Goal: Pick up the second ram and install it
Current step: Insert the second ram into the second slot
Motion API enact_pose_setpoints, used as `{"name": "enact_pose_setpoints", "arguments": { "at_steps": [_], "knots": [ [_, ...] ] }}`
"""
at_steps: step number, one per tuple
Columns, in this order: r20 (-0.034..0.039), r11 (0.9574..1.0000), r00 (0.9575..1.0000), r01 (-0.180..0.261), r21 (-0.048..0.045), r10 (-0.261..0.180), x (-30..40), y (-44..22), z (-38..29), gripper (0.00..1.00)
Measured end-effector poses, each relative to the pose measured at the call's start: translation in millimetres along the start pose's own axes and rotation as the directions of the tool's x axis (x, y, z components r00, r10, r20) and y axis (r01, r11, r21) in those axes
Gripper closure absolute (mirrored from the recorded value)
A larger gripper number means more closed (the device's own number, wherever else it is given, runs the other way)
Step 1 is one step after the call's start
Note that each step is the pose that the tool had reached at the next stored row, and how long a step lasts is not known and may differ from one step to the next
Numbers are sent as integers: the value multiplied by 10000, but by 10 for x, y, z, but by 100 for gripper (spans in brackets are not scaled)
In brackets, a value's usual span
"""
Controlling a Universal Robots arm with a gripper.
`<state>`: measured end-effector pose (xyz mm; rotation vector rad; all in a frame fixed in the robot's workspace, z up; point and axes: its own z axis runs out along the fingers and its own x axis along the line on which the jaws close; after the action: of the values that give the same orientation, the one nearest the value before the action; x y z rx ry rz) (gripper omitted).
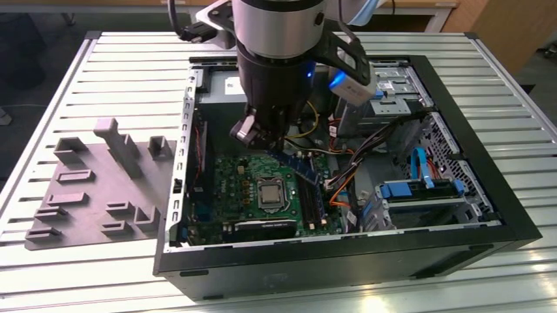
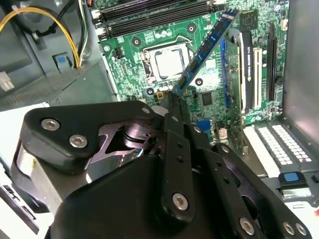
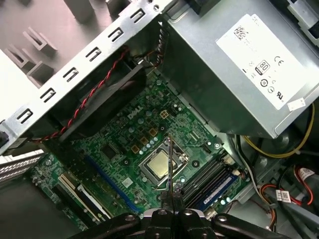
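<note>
In the second wrist view the gripper point(image 2: 173, 98) has its fingers point(image 2: 175, 134) pinching one end of the second ram point(image 2: 207, 47), which slants over the motherboard point(image 2: 149, 30). The first wrist view shows it edge-on, plus the power supply's point(image 3: 214, 79) white label point(image 3: 259, 55). In the exterior view, a grey tray point(image 1: 96, 189) lies at nine o'clock from the case point(image 1: 487, 215).

From my end there's a pale slatted metal table point(image 1: 104, 78) taking up most of the room, and wooden furniture point(image 1: 513, 32) behind its far corner. There's dark floor point(image 1: 13, 137) off the exterior view's left and bright light, probably overhead, glaring off the near slats.
</note>
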<state>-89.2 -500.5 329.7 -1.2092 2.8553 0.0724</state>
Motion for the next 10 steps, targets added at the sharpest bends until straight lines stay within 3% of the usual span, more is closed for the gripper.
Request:
{"name": "enact_pose_setpoints", "arguments": {
  "at_steps": [10],
  "knots": [
    [26, 9963, 9964, -852, 46, 852, 0, 0, 3, 89]
  ]
}}
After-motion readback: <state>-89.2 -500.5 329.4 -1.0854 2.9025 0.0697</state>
